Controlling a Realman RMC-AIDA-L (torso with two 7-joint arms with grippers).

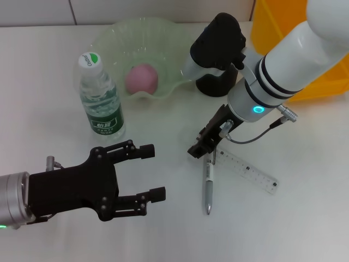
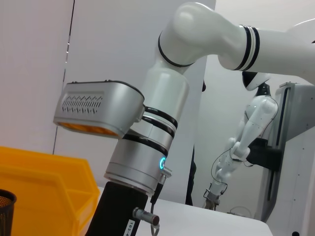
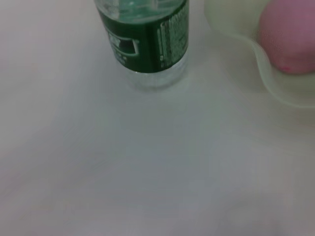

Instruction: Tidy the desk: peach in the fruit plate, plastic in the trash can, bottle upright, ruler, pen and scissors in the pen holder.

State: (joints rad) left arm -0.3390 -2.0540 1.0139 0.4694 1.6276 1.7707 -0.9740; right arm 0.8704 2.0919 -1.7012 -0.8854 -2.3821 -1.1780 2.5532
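Note:
A pink peach [image 1: 142, 78] lies in the pale green fruit plate [image 1: 109, 38]. A water bottle [image 1: 102, 101] with a green label stands upright to the plate's left. A silver pen [image 1: 208, 185] and a clear ruler [image 1: 248, 172] lie side by side on the table. My right gripper [image 1: 204, 143] is low over the pen's far end and the ruler's end. The black pen holder [image 1: 215, 87] stands behind it, partly hidden by my right wrist. My left gripper [image 1: 156, 172] is open and empty at the front left. The right wrist view shows the bottle [image 3: 147, 39] and peach [image 3: 290, 39]. No scissors or plastic are in view.
A yellow bin [image 1: 272, 27] stands at the back right, behind my right arm; it also shows in the left wrist view [image 2: 44, 177] next to the pen holder's rim [image 2: 5, 199]. White table [image 1: 163, 240] lies between my left gripper and the pen.

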